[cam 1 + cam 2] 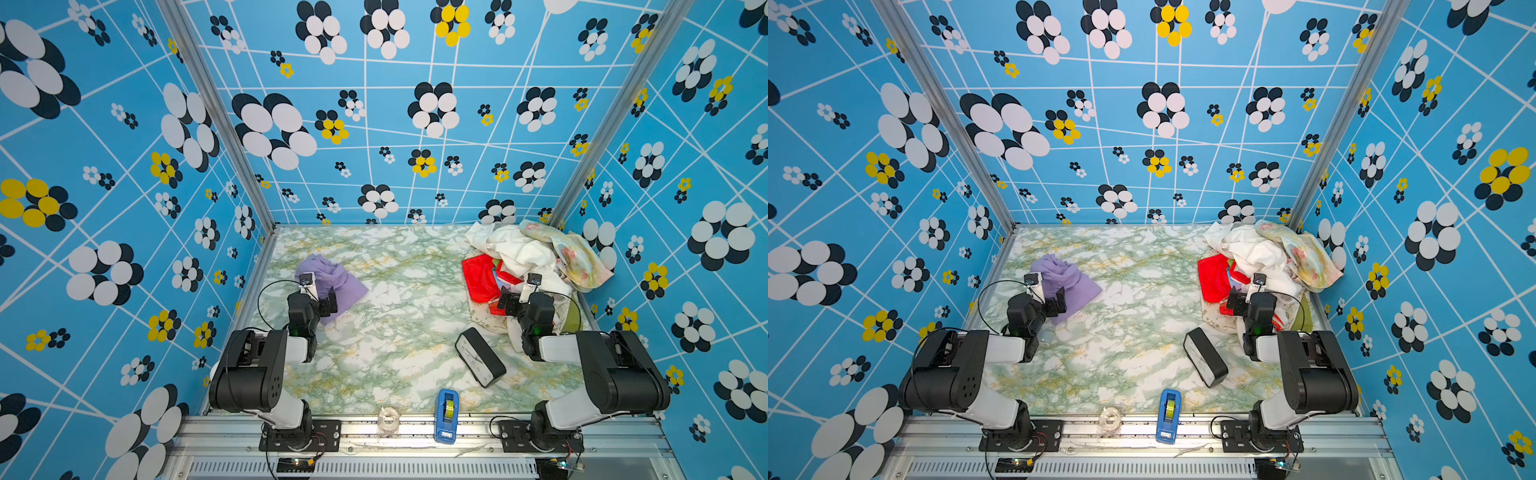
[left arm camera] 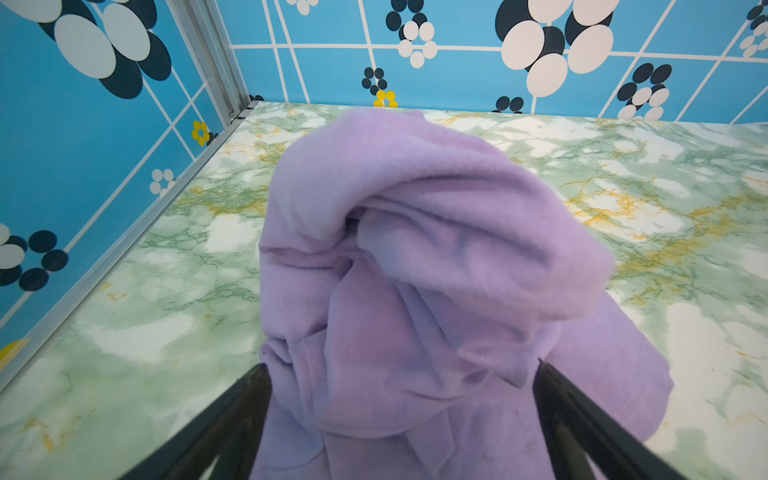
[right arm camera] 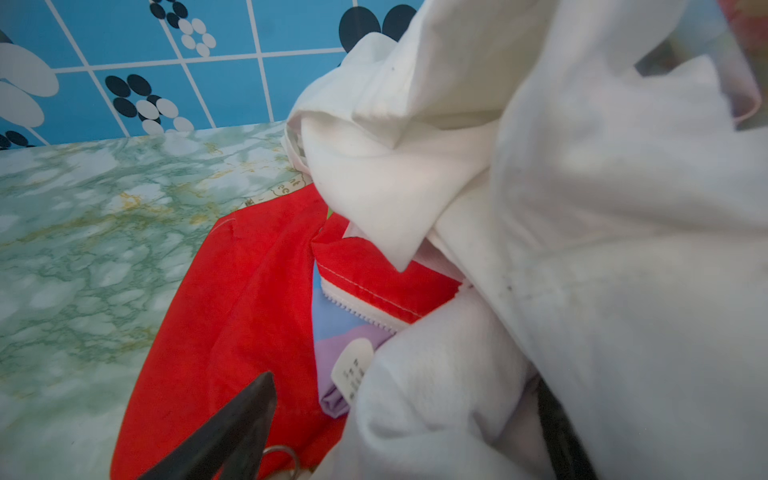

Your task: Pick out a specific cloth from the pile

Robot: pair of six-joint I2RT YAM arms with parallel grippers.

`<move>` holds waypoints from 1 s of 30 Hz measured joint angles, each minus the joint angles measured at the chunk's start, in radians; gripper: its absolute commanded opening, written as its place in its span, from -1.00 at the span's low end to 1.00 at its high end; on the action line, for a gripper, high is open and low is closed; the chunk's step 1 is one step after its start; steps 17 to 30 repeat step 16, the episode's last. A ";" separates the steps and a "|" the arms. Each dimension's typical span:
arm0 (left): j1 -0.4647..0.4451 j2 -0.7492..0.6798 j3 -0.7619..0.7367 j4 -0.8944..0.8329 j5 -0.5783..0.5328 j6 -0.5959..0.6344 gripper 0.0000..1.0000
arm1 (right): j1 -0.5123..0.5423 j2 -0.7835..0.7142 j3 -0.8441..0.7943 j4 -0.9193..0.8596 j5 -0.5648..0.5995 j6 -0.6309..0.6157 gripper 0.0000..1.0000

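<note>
Green-marbled table: the lavender cloth lies at 10 o'clock, between the wide-spread fingers of the left tool, long axis 11 to 5. The right tool, wide, hangs over the pile.

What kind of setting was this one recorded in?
Probably a robot data-collection booth: blue flower-print walls on aluminium posts enclose a marble-print table, with two arms bolted to its front rail and odd props like a clock.

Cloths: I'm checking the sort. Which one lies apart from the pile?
The lavender cloth, alone on the left; all the others are heaped in the pile at the far right.
</note>
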 measured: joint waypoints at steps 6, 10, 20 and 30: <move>0.000 0.000 0.015 -0.019 0.033 0.011 0.98 | 0.000 0.000 0.000 0.000 -0.001 0.000 0.99; 0.000 0.000 0.015 -0.027 0.040 0.015 0.99 | 0.000 0.000 0.000 0.000 -0.003 0.000 0.98; -0.002 0.000 0.015 -0.027 0.041 0.015 0.98 | 0.000 0.000 0.003 -0.007 -0.003 0.000 0.98; -0.002 0.000 0.015 -0.027 0.041 0.015 0.98 | 0.000 0.000 0.003 -0.007 -0.003 0.000 0.98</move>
